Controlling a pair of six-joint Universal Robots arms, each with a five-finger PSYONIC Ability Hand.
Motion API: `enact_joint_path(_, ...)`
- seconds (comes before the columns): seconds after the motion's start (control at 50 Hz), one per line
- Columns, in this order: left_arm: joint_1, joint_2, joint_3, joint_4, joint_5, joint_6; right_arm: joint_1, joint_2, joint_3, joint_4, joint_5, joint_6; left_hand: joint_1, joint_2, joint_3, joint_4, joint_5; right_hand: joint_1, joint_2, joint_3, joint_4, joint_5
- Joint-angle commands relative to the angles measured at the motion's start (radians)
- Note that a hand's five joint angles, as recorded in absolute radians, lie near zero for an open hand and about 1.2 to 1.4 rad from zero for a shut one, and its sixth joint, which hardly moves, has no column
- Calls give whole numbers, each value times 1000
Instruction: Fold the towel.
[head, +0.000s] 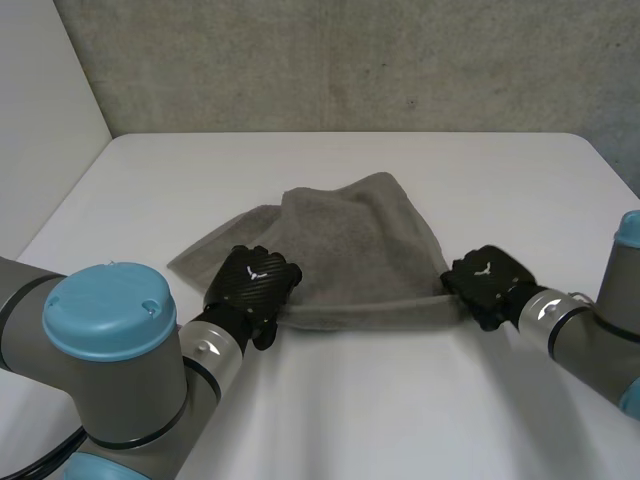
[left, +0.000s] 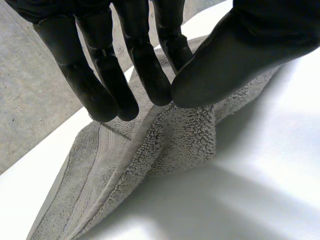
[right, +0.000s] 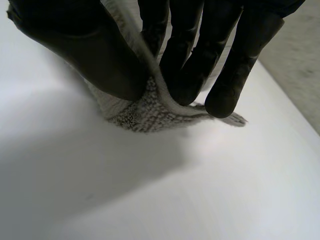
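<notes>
Together, left robot hand (head: 255, 285) and right robot hand (head: 487, 281) pinch towel (head: 350, 240).

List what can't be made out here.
- Head view: the black left hand and black right hand cover their own fingers and the near corners of the grey terry towel.
- Left wrist view: the fingers and thumb block the towel beyond the pinch.
- Right wrist view: the fingers and thumb hide most of the pinched corner.
- Head view: layers under the raised near fold cannot be told.

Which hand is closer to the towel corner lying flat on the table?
Left. The left hand pinches the towel right beside that flat corner; the right hand pinches the other end, far across the cloth.
</notes>
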Motion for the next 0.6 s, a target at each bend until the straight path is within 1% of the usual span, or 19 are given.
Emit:
enact_joint_path(0.02,3,-10,0,14,1,-1,-82,-87,-21,-14,8,194,-589,-624,-648,-627,-805,51,66,62,50,48)
enact_joint_path(0.04,3,-10,0,14,1,-1,-82,-87,-21,-14,8,194,-592,-627,-651,-629,-808,51,66,62,50,48)
enact_joint_path(0.06,6,-10,3,10,1,1,-105,-101,-26,-14,17,209,-789,-825,-848,-827,-1005,51,66,62,50,48)
enact_joint_path(0.08,14,-9,6,2,4,1,-122,-106,-33,-14,36,208,-896,-931,-955,-934,-1112,51,66,62,50,48)
enact_joint_path(0.1,14,-9,6,2,4,1,-122,-106,-33,-14,36,208,-897,-932,-956,-935,-1113,51,66,62,50,48)
enact_joint_path(0.12,24,0,6,0,4,1,-131,-107,-39,-16,59,203,-967,-1002,-1026,-1004,-1183,51,66,62,50,48)
enact_joint_path(0.14,25,0,6,0,4,1,-131,-107,-39,-16,59,203,-968,-1003,-1027,-1005,-1183,51,66,62,50,48)
enact_joint_path(0.18,46,28,9,-1,5,5,-145,-97,-52,-17,117,189,-1099,-1134,-1158,-1137,-1315,51,66,62,50,48)
enact_joint_path(0.2,46,28,9,-1,5,5,-145,-97,-52,-17,117,189,-1100,-1135,-1159,-1137,-1316,51,66,62,50,48)
enact_joint_path(0.24,73,78,5,-6,11,8,-151,-94,-58,-16,157,163,-1155,-1191,-1214,-1193,-1371,51,66,62,50,48)
enact_joint_path(0.3,89,88,1,-9,21,10,-149,-90,-56,-14,165,146,-1161,-1197,-1220,-1199,-1377,51,66,62,50,48)
enact_joint_path(0.34,119,89,-3,-20,57,10,-145,-71,-53,-14,168,119,-1147,-1182,-1206,-1184,-1363,51,66,62,50,48)
enact_joint_path(0.36,120,89,-3,-20,57,10,-145,-71,-53,-14,168,119,-1147,-1182,-1206,-1184,-1362,51,66,62,50,48)
enact_joint_path(0.4,168,88,-17,-36,105,11,-145,-63,-50,-14,166,114,-1097,-1132,-1156,-1135,-1313,51,66,62,50,48)
enact_joint_path(0.42,169,88,-17,-36,105,11,-145,-63,-50,-14,166,114,-1097,-1132,-1156,-1134,-1313,51,66,62,50,48)
enact_joint_path(0.44,198,86,-25,-44,126,11,-145,-63,-50,-16,165,117,-1071,-1106,-1130,-1108,-1286,51,66,62,50,48)
enact_joint_path(0.46,198,86,-25,-44,126,11,-145,-63,-50,-16,165,117,-1070,-1106,-1129,-1108,-1286,51,66,62,50,48)
enact_joint_path(0.5,236,68,-28,-44,152,11,-143,-61,-50,-17,165,119,-1000,-1035,-1059,-1038,-1216,51,66,62,50,48)
enact_joint_path(0.6,262,-5,-12,-46,162,16,-142,-60,-50,-17,165,116,-935,-971,-994,-973,-1151,51,66,62,50,48)
